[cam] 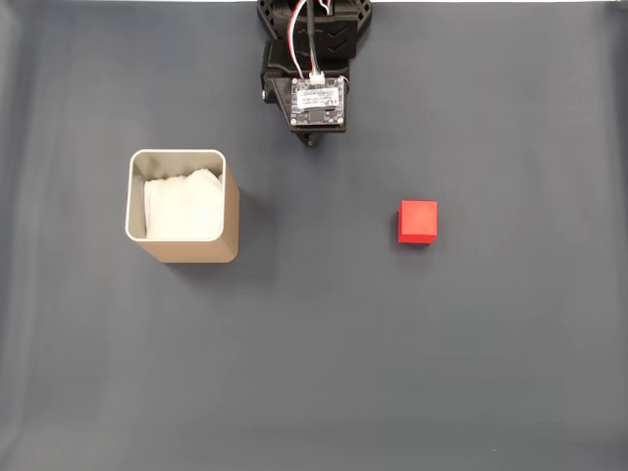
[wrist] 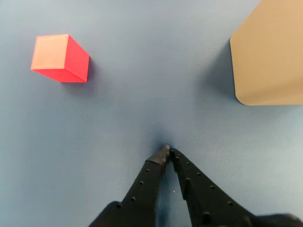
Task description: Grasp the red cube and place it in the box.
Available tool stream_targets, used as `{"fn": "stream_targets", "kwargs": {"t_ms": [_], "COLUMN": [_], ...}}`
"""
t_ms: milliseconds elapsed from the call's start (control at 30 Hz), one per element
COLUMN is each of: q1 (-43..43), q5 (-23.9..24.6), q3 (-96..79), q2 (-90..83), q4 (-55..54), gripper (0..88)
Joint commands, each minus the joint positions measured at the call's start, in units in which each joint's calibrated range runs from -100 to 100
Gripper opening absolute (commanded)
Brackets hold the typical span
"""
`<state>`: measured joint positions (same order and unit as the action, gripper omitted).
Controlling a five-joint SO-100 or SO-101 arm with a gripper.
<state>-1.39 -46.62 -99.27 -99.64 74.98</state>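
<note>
Fixed view: the red cube (cam: 417, 221) sits alone on the mat, well right of the box (cam: 183, 250); my arm is folded at the top edge.

Wrist view: the gripper (wrist: 168, 152) is closed and empty, the red cube (wrist: 60, 58) upper left. I should open wide, swing toward it and square the fingers to its faces before descending.

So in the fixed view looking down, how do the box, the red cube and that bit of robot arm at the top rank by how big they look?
1. The box looks largest.
2. The arm comes next, though the top edge cuts it off and it sits nearer the camera, so this is unsure.
3. The red cube is clearly smallest.
</note>
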Motion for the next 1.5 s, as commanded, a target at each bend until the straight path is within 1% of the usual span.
{"fn": "stream_targets", "kwargs": {"t_ms": [0, 1233, 1467], "q1": [0.08, 0.01, 0.01], "q5": [-0.15, -0.15, 0.73], "q3": [-0.55, -0.55, -0.55], "q2": [-0.36, -0.36, -0.36], "q4": [1.06, 0.97, 0.89], "gripper": [0.8, 0.2, 1.5]}}
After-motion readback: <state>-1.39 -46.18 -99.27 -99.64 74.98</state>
